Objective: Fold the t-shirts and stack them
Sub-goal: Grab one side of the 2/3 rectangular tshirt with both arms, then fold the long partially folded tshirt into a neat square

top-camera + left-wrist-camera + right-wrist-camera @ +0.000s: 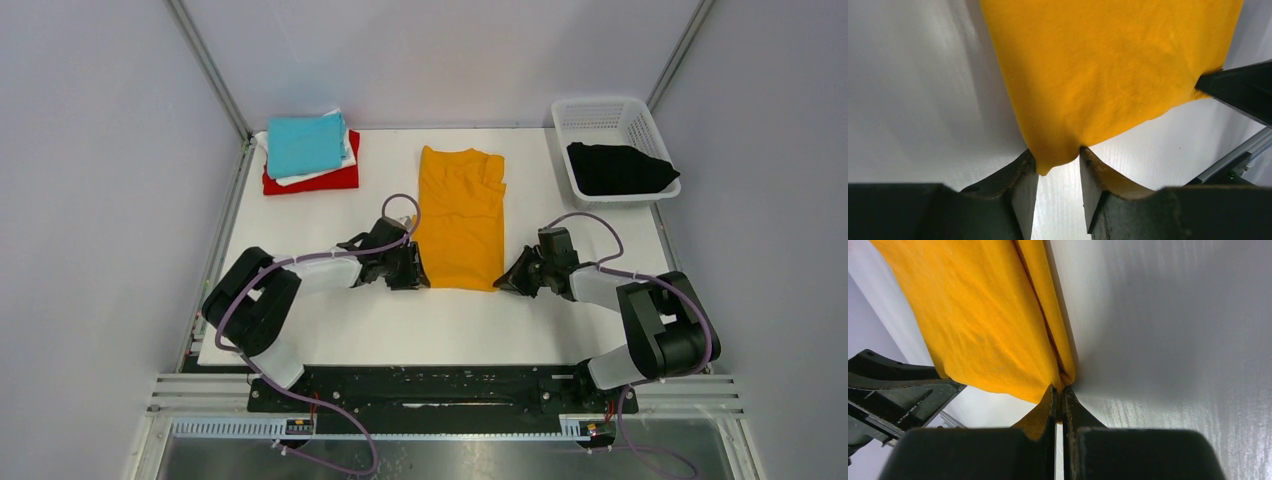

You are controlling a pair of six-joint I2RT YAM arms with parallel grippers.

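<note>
Two arm bases sit at the near edge of the table [400,330], and both arms reach in to the near short edge of the orange-yellow t-shirt [460,215]. This shirt lies mid-table, folded into a long strip. Its long axis runs from near to far, with the folded sleeve at the far end.

The left gripper [1059,155] is at the near left corner. Its jaws stand apart with the cloth tip between them, not pressed flat. The right gripper [1059,392] is at the near right corner, jaws pressed together and pinching the doubled edge.

Bare table lies along both long sides of the strip and in front of its near edge.

Five shirts show. Besides the orange-yellow one, a teal t-shirt [305,143], a white t-shirt [300,181] and a red t-shirt [340,178] are stacked at the far left corner. A black t-shirt [618,168] lies in the one basket [600,105] at the far right corner.
</note>
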